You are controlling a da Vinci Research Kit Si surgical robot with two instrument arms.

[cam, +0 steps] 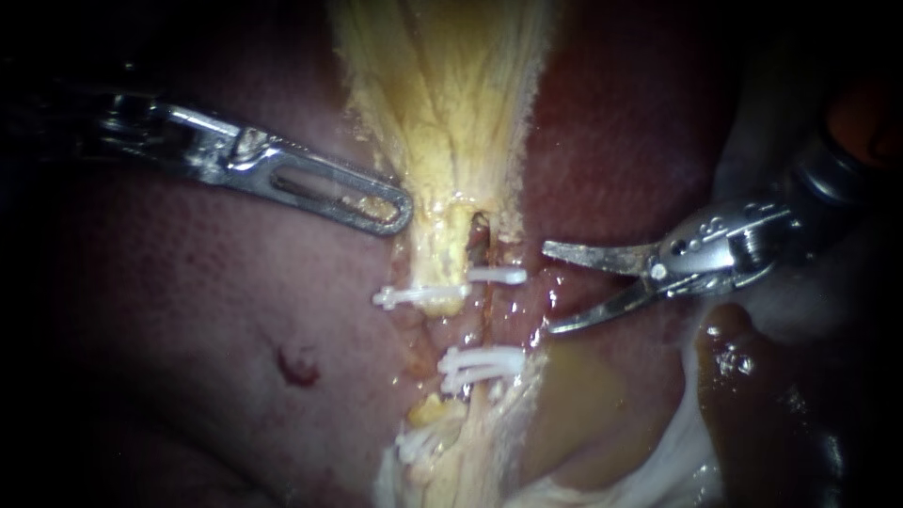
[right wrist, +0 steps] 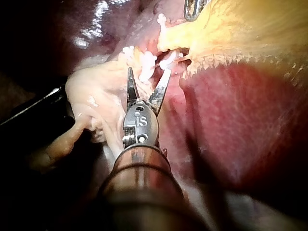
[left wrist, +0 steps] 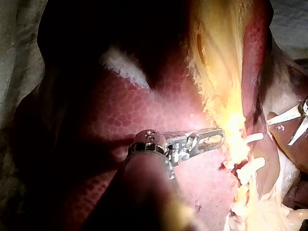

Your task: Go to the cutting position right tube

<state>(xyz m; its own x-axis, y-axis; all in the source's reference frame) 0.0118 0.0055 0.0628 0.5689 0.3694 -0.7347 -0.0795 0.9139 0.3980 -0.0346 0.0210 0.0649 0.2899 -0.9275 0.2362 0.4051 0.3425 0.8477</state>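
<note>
Your right instrument (cam: 548,289) had its two blades spread wide and gripped nothing. Both tips sat just right of the right tube (cam: 489,315), close to it but apart, so the tube was not between the blades. The far blade pointed at the single clip on that tube, and the near blade pointed toward the clip cluster below it. The right wrist view agreed: blades open, white clips just ahead of the tips.

Your left instrument (cam: 390,209) had its jaws closed flat together on the left edge of the yellow tissue (cam: 442,94), with a bit of yellow showing through the jaw window. The left wrist view showed the same pinch at the tissue's edge.

The right tube was a thin reddish strand running near to far mid-field. It lay just right of the thicker yellow left tube (cam: 442,254), with liver (cam: 188,310) on both sides.

Counts:
- Two instruments.
- Two tubes.
- White clips (cam: 480,365):
  - One single clip on the right tube at the far end.
  - One single clip across the left tube beside it.
  - A cluster of at least two nearer.
  - Another cluster nearest.
  - You couldn't tell the exact number inside either cluster.
</note>
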